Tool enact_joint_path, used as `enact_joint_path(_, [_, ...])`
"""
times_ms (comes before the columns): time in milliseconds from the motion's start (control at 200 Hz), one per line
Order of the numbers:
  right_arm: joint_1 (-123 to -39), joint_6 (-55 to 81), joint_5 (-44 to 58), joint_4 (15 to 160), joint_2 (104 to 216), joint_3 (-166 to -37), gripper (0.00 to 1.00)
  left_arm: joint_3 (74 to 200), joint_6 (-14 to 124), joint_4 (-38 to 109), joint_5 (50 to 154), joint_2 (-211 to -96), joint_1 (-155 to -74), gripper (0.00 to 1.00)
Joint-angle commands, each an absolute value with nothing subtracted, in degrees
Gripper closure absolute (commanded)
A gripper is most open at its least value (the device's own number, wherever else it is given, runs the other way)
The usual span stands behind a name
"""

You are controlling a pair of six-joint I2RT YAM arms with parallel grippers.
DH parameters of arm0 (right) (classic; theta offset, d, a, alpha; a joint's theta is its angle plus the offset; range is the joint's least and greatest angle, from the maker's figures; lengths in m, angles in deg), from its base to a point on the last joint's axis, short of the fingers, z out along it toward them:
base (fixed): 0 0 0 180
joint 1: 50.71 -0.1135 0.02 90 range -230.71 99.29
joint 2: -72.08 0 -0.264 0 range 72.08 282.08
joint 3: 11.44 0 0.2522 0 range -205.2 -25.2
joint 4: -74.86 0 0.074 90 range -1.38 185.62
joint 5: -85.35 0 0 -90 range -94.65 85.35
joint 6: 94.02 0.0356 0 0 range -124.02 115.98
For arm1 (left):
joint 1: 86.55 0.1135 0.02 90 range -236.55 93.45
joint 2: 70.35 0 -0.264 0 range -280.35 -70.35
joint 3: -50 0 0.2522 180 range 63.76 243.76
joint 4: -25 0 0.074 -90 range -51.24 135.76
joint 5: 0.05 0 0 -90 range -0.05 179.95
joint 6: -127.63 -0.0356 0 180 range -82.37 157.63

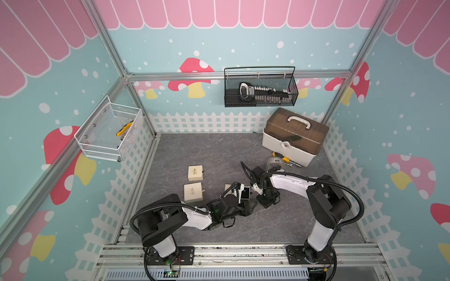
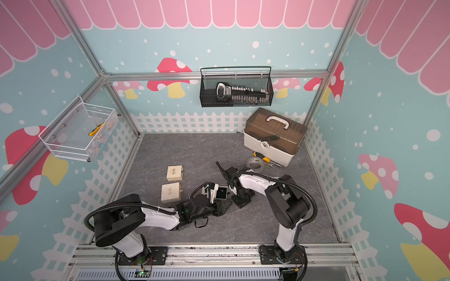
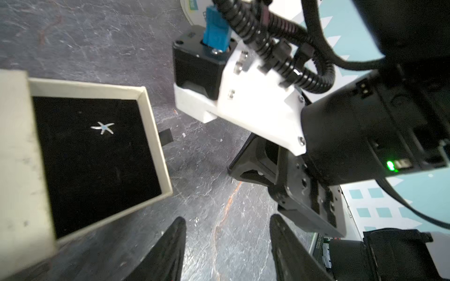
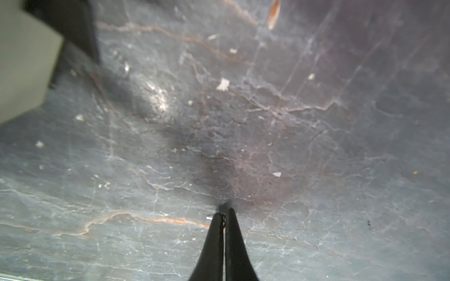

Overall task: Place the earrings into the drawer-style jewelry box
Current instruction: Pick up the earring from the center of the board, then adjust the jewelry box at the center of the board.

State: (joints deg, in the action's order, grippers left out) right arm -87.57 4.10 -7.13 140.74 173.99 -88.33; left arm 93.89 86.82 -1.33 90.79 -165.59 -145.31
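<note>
Left gripper: fingers apart, empty, hovering low just beside the open drawer of the jewelry box. Right gripper: tips pressed together, down on the table. A tiny silver glint sits at the tips, maybe another earring nipped, too small to tell. One star earring lies flat on the drawer's black lining. Likely featherweight, rigid, thin, slick metal, easily flicked away, so pinch across the star's body with fingertip ends only. Two closed beige boxes sit farther out.
</note>
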Motion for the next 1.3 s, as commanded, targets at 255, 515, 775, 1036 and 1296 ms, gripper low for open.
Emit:
enact_joint_path(255, [-88.06,7.27,-8.56,139.71,164.57,-87.71,1.00,99.41,82.71,18.04,84.62,-156.77,-145.27,0.43])
enact_joint_path(515, [-88.01,10.72,-11.78,127.52,153.44,-84.26,1.00,97.52,82.56,28.71,82.92,-150.62,-143.12,0.40])
enact_joint_path(775, [-87.99,9.74,-11.38,123.50,150.11,-83.56,1.00,94.02,87.99,31.52,81.16,-150.57,-141.43,0.43])
enact_joint_path(1036, [-87.98,10.28,-12.82,123.73,149.22,-82.26,1.00,94.06,90.45,35.19,79.11,-151.40,-138.68,0.52])
enact_joint_path(1296, [-88.02,10.35,-13.53,123.69,150.10,-83.07,1.00,93.38,91.33,39.57,76.33,-150.72,-136.58,0.66])
